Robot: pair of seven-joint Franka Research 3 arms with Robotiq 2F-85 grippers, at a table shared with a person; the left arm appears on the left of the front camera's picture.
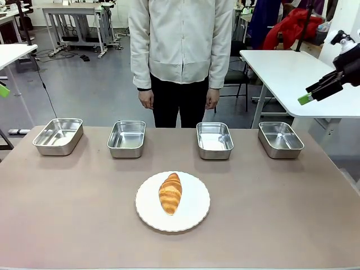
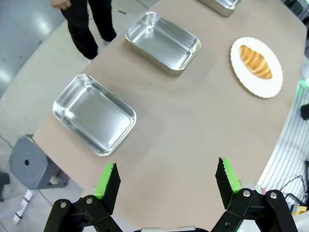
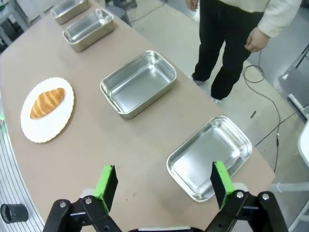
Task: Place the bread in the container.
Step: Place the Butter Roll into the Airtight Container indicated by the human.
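Four containers (image 1: 58, 136) line the far side of the table (image 1: 281, 219); the bread (image 1: 170, 193) lies on a white plate (image 1: 194, 218). The left gripper (image 2: 166, 164) and the right gripper (image 3: 163, 167) gape wide, holding nothing.

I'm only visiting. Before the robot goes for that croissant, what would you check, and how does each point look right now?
1. Bread lies free on the plate: ok.
2. Right gripper open and empty: ok.
3. Left gripper open and empty: ok.
4. All four containers empty: ok.
5. Person's hands hang clear of the table: ok.
6. Which container is meant: cannot tell, all four look alike.
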